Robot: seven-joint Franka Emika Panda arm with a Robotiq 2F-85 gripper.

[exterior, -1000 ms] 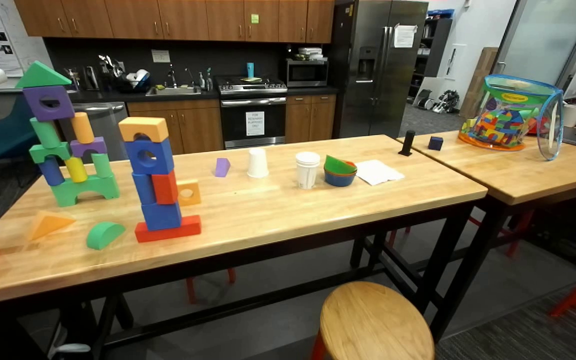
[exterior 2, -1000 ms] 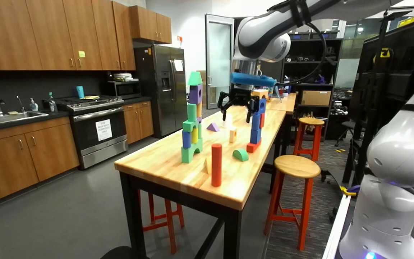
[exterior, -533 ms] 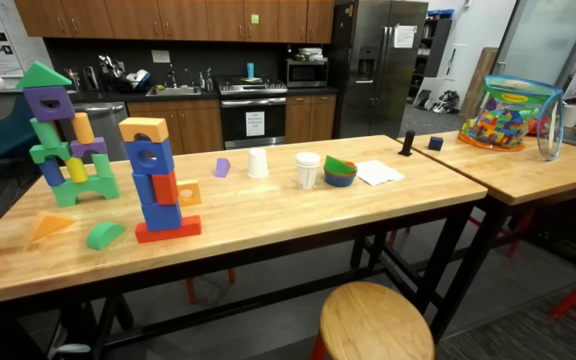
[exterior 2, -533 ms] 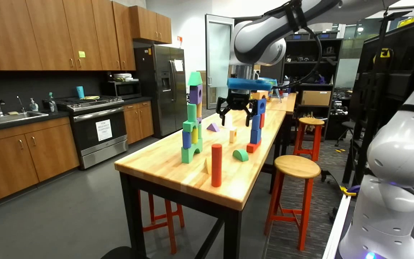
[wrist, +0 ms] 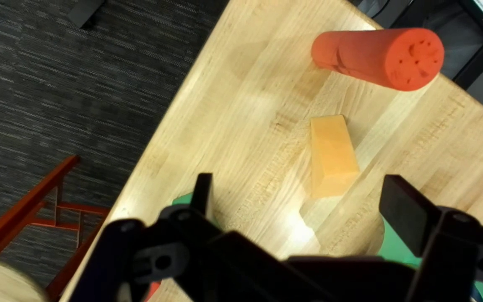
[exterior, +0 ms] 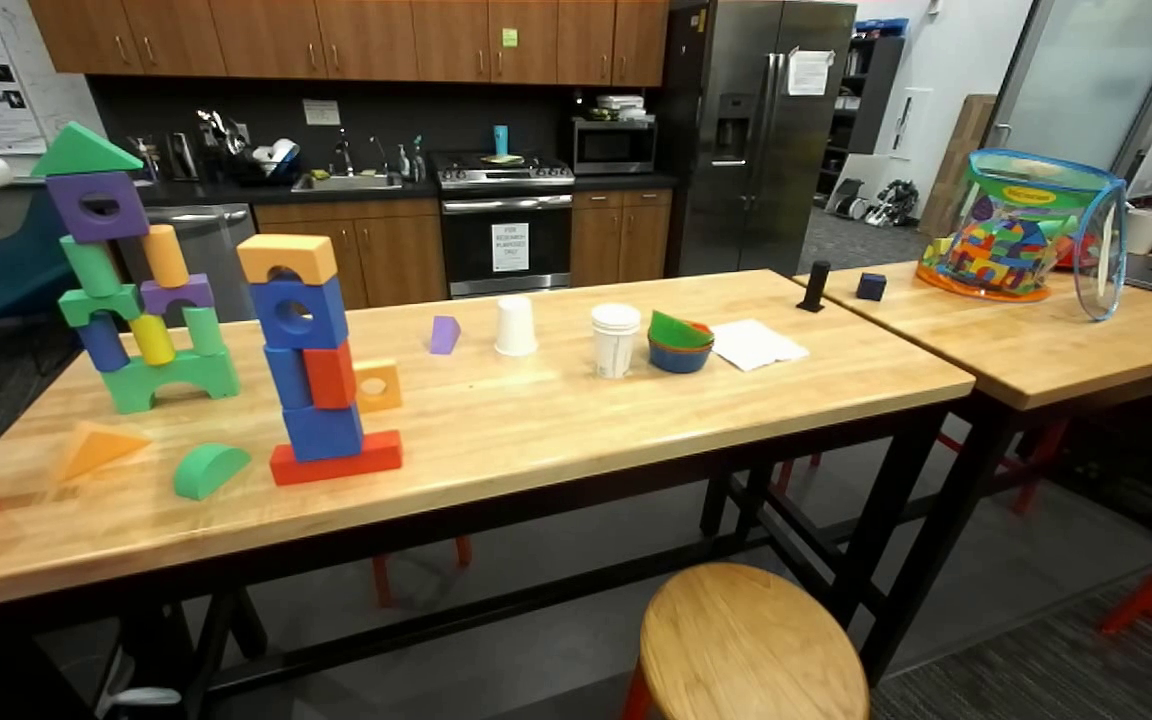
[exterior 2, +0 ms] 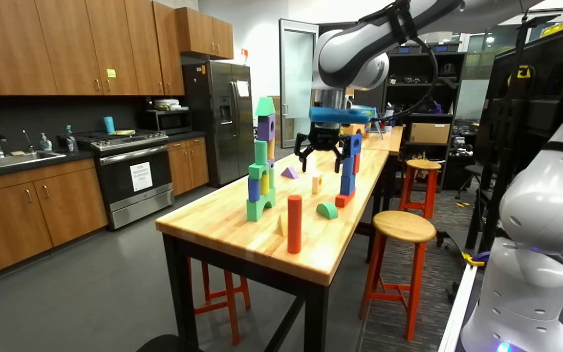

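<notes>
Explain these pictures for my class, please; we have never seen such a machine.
The machine is a robot arm ending in a two-fingered gripper. Two exterior pictures view the table from different places; the wrist picture, taken from the arm, looks down past the fingers. On the table stand a multicoloured block tower, a blue-and-red tower and a red column. Loose blocks include an orange triangle, a green half-round and a purple wedge. Farther along are white cups and small bowls. The gripper is open above the table, holding nothing.

Wrist view faces down — all share the table [exterior: 546, 425].
</notes>
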